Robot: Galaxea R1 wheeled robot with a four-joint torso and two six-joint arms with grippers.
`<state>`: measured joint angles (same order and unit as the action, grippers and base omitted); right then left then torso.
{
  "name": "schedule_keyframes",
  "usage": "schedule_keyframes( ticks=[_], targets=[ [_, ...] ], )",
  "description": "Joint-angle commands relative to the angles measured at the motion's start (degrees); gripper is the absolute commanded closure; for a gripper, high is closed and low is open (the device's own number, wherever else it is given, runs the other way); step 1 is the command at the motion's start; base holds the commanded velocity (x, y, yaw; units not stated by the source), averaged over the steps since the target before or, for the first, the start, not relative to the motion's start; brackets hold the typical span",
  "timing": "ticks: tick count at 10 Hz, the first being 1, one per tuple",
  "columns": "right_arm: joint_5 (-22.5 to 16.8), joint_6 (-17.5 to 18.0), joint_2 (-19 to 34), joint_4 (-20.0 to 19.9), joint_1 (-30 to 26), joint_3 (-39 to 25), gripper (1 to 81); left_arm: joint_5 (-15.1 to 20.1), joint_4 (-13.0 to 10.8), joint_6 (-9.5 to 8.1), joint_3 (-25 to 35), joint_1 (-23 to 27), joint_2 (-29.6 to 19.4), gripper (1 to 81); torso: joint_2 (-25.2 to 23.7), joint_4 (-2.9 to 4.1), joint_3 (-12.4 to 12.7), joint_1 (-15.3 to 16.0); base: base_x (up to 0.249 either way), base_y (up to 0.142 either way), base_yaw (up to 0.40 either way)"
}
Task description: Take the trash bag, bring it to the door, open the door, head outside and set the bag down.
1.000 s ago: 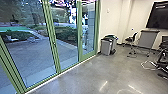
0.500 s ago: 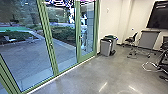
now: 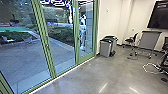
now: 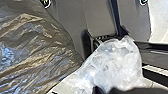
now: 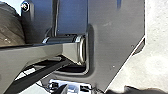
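Green-framed glass doors [image 3: 77,46] run along the left of the head view; the one beside the wall has a dark handle, and its leaf looks closed. In the left wrist view a dark, shiny trash bag [image 4: 37,50] bulges large, with crumpled clear plastic [image 4: 115,62] beside it. My left gripper [image 4: 103,89] is shut on the gathered plastic, its tips partly hidden by it. Part of the dark bag [image 5: 10,27] shows in the right wrist view too, apart from the robot's jointed bar. How the right gripper stands cannot be made out.
Grey bins [image 3: 106,47] stand against the wall just right of the doors. Farther right are a chair [image 3: 131,40], a wheeled grey board [image 3: 148,40] and a white cable [image 3: 150,68] on the floor. Paving [image 3: 22,57] lies outside the glass.
The head camera has moved a little with the robot: the door posts stand farther left in its picture, and the bins slightly so. The doors look unchanged.
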<state>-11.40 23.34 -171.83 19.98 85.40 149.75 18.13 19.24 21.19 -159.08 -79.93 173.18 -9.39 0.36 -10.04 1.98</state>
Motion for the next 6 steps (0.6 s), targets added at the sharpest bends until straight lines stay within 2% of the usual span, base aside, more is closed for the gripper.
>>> schedule_keyframes(
  ticks=[1,6],
  targets=[
    [-2.6,-0.2,-0.1,0.5,-2.8,-0.3,1.0,4.7,0.1,0.26,-0.2,3.2,-0.3,81.1,0.0,0.00,0.0,0.0,0.178,0.000,0.000],
    [-2.5,-0.2,-0.2,0.5,-2.7,-0.1,1.0,4.7,0.1,0.26,-0.2,3.2,-0.3,81.1,0.0,0.00,0.0,0.0,0.168,0.000,0.000]
  ],
)
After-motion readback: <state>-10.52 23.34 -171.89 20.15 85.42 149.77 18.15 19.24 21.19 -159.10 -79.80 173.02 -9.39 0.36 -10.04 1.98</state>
